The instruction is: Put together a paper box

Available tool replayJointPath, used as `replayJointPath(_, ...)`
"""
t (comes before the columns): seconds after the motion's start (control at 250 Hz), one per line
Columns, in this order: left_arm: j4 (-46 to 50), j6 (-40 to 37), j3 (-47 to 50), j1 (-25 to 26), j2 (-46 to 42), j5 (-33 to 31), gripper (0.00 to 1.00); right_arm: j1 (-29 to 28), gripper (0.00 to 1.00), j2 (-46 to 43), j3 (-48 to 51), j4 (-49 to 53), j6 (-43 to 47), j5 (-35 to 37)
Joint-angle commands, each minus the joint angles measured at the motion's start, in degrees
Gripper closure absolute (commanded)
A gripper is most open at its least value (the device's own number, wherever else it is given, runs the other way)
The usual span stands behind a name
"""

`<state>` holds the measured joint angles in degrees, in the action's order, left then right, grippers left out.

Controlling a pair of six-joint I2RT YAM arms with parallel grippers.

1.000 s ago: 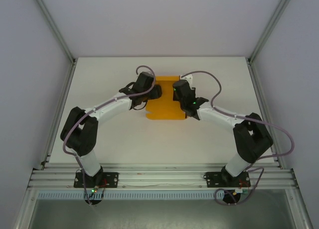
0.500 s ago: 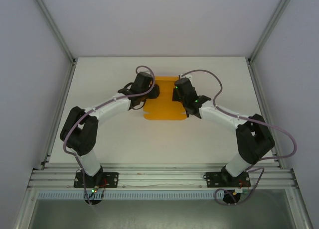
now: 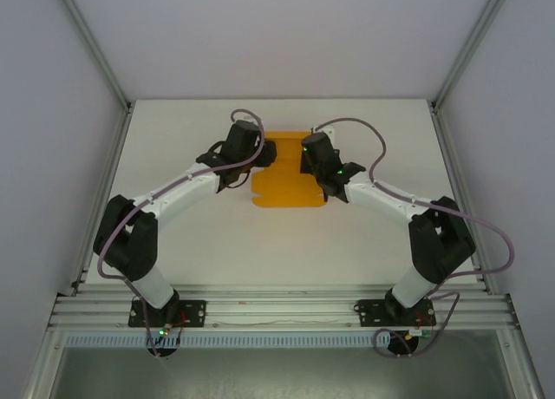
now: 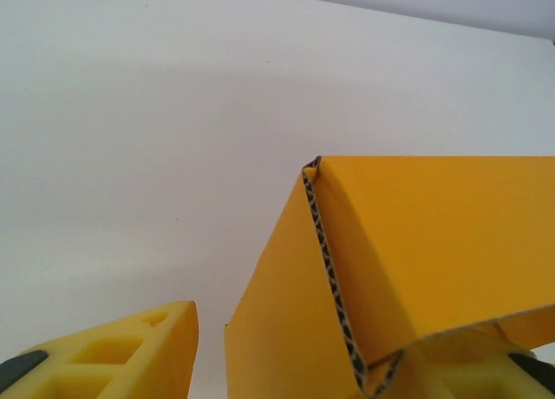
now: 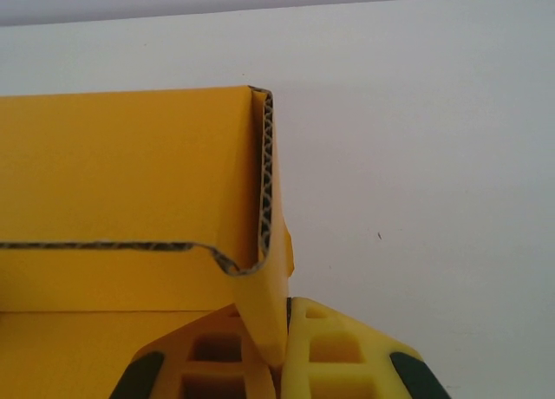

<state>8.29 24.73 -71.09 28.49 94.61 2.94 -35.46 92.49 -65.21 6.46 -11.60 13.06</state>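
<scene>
The paper box is bright orange corrugated card lying on the white table, with its far end folded up. My left gripper is at its far left corner. In the left wrist view the raised side wall stands between the jaws of the open left gripper; the left finger is clear of the card, and the right finger is behind the folded panel. My right gripper is at the far right corner. In the right wrist view the right gripper is shut on the paper box's upright flap.
Aluminium frame rails run along the left and right table edges, with grey walls behind. A metal rail crosses the near edge by the arm bases. Bare white table surrounds the box on all sides.
The left arm has stretched out, its elbow dropping left and its gripper shifting slightly toward the far edge. The right gripper stays shut on the flap. The box has barely moved.
</scene>
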Motion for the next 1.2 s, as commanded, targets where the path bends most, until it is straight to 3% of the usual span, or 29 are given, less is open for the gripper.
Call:
replayJointPath(0.0,1.30,-1.98,-1.24,-0.28,0.29,-1.02,0.50,0.01,1.00,-0.55,-0.62,-0.04,-0.62,0.57)
replayJointPath(0.144,0.46,-2.13,-2.34,-0.27,2.30,2.56,0.52,-0.04,1.00,-0.73,-0.62,-0.23,-0.56,0.21)
replayJointPath(0.24,1.10,-1.97,-3.07,-0.23,2.94,1.09,0.62,0.04,1.00,-0.99,-0.58,-0.31,-0.54,-0.39)
replayJointPath(0.38,0.85,-2.36,-3.27,-0.28,3.76,0.64,0.63,0.00,1.00,-1.52,-0.19,-0.66,-0.56,-0.54)
replayJointPath(0.44,1.22,-2.05,-3.69,-0.27,4.40,0.60,0.70,0.04,1.00,-1.69,-0.17,-0.94,-0.55,-0.87)
replayJointPath(0.54,0.81,-1.91,-3.90,-0.27,5.32,1.00,0.71,-0.04,1.00,-1.76,-0.19,-1.04,-0.45,-0.84)
replayJointPath(0.64,1.61,-1.71,-4.67,-0.28,6.32,-0.05,0.80,-0.03,1.00,-1.98,-0.10,-1.13,-0.45,-1.00)
replayJointPath(0.815,1.82,-1.35,-5.46,-0.28,7.76,-0.17,0.77,0.03,1.00,-2.41,0.19,-1.59,-0.62,-1.32)
replayJointPath(0.967,1.57,-1.01,-5.77,-0.32,8.73,-0.10,0.83,0.04,1.00,-2.49,0.37,-1.80,-0.71,-1.56)
replayJointPath(1.043,1.96,-0.59,-6.23,-0.13,9.35,-2.11,1.00,0.00,1.00,-2.66,0.58,-2.07,-0.89,-1.72)
replayJointPath(1.139,2.24,0.60,-6.25,0.29,9.38,-6.42,1.00,0.04,1.00,-2.60,0.53,-1.90,-1.06,-0.94)
replayJointPath(1.195,3.70,2.34,-6.49,0.83,9.19,-11.99,1.00,-0.11,1.00,-2.32,0.42,-1.44,-1.13,0.54)
